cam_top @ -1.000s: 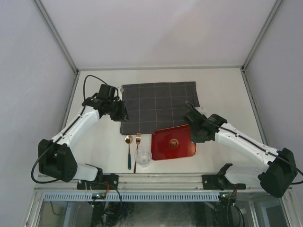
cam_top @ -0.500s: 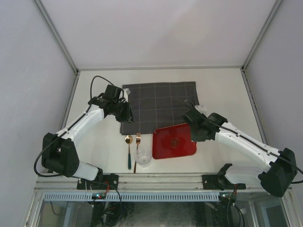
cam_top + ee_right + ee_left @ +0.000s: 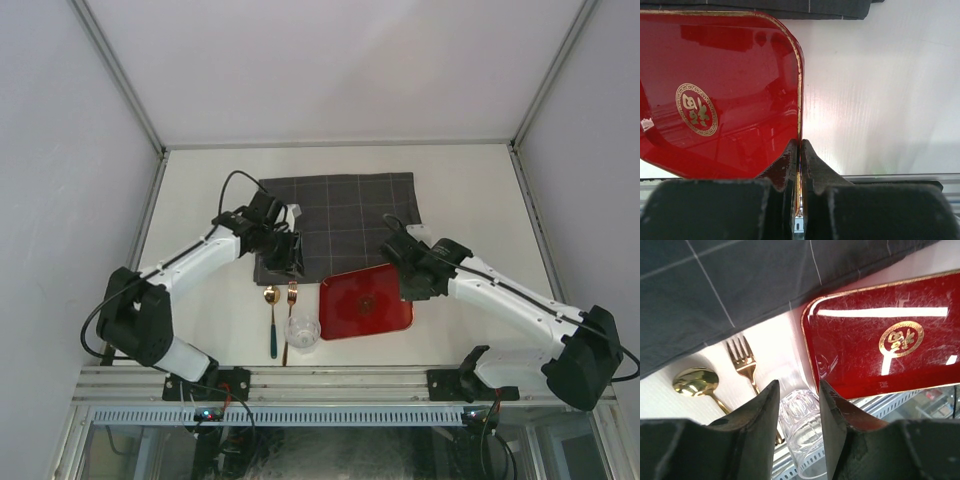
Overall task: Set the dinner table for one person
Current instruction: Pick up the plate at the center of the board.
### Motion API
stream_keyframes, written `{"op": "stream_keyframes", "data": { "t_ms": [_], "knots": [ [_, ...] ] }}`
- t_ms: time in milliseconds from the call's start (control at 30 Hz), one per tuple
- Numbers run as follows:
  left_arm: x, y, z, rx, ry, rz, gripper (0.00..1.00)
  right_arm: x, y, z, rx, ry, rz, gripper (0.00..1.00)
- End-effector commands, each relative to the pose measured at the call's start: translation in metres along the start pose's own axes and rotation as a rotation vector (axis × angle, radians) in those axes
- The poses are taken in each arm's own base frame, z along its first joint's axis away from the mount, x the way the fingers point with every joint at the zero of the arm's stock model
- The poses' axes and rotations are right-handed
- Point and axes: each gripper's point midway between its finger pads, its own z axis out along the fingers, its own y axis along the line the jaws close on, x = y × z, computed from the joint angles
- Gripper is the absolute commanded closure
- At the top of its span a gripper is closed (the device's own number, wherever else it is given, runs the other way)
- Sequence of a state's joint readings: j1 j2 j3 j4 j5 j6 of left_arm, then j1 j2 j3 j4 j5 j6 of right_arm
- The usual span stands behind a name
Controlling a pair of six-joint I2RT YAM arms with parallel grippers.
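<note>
The left arm has swung to the right and nearer since a second ago, from the left edge of the cloth [image 3: 345, 215] to its near left corner, and its fingers have spread wider. The red tray [image 3: 365, 303] has stayed in place. Now the left claw [image 3: 288, 255] hangs over that corner of the cloth, just far of the fork [image 3: 291, 300] and the spoon [image 3: 272, 320]. Its two fingers stand apart and nothing is between them. In the left wrist view the clear glass [image 3: 800, 415] shows through the gap, lower down. The right claw [image 3: 408, 275] is clenched on the right rim of the tray, with the thin gold edge pinched between its fingers. The big pale table [image 3: 470, 190] lies under everything, with a metal rail along its near side. The dark checked cloth lies flat in the middle of it. The tray sits just near of the cloth, to the right of the fork. The spoon lies left of the fork, side by side. The glass stands just beside the fork's handle, close to the rail.
</note>
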State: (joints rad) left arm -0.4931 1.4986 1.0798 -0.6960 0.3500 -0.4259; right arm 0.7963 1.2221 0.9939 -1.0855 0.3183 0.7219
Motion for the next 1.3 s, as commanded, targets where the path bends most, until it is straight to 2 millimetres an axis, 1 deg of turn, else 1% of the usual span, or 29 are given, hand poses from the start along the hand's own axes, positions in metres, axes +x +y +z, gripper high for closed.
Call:
{"op": "stream_keyframes", "data": {
  "t_ms": [0, 167, 300, 433, 600, 733, 900, 1100, 1267],
  "knots": [
    [0.012, -0.008, 0.014, 0.014, 0.028, 0.015, 0.58, -0.018, 0.012, -0.007, -0.029, -0.068, 0.026, 1.0],
    [0.033, -0.003, 0.031, -0.01, 0.088, 0.015, 0.6, -0.018, 0.012, -0.007, -0.028, -0.07, 0.023, 1.0],
    [0.045, 0.005, 0.044, -0.033, 0.127, 0.016, 0.6, -0.018, 0.013, -0.006, -0.028, -0.068, 0.025, 1.0],
    [0.047, 0.005, 0.051, -0.039, 0.146, 0.022, 0.6, -0.016, 0.014, -0.005, -0.023, -0.06, 0.017, 1.0],
    [0.05, -0.005, 0.059, -0.032, 0.171, 0.044, 0.6, -0.016, 0.015, -0.005, -0.024, -0.061, 0.017, 1.0],
    [0.047, -0.015, 0.064, -0.012, 0.175, 0.052, 0.6, -0.015, 0.014, -0.005, -0.02, -0.062, 0.016, 1.0],
    [0.046, -0.021, 0.069, -0.003, 0.178, 0.063, 0.6, -0.012, 0.015, -0.003, -0.016, -0.055, 0.019, 1.0],
    [0.052, -0.019, 0.082, -0.012, 0.21, 0.05, 0.6, -0.008, 0.018, 0.003, -0.02, -0.041, 0.013, 1.0],
    [0.057, -0.018, 0.09, -0.03, 0.23, 0.056, 0.61, -0.007, 0.017, 0.002, -0.018, -0.042, 0.015, 1.0]
  ]
}}
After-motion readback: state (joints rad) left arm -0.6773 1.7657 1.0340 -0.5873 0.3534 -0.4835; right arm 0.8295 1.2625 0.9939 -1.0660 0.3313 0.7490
